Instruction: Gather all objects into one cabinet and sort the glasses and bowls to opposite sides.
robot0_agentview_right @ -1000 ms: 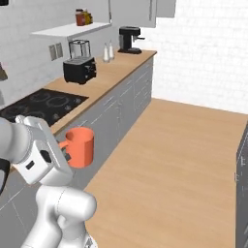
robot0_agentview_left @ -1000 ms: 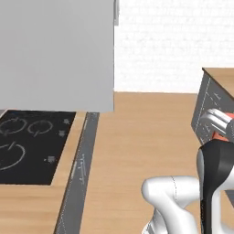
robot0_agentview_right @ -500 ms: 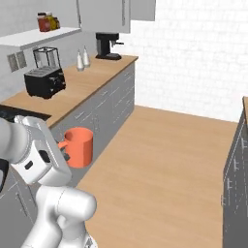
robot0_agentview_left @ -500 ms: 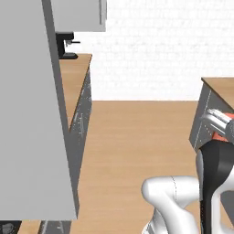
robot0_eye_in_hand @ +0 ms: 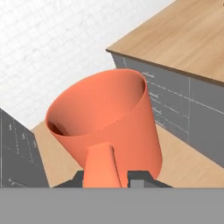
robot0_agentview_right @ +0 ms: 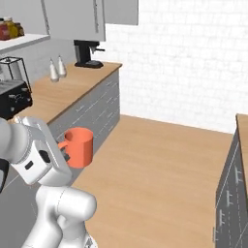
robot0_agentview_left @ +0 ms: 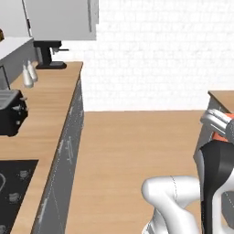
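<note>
Base turned; tool (robot0_agentview_right: 66, 151) gripping orange mug (robot0_agentview_right: 79, 147)

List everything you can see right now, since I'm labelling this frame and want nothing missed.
orange mug: one, orange-red, held by its handle above the floor
shakers: two, white-grey, on the counter near the coffee machine
coffee machine: one, black, far end of the counter
toaster: one, black, on the counter
hob: one, black, set in the near counter
counters: two, wooden tops on grey drawer units
jars: a few, red and yellow, on the wall shelf
wall cabinets: grey, above the counter
arm: one, white
end effector: one, dark, shut on the mug's handle
</note>
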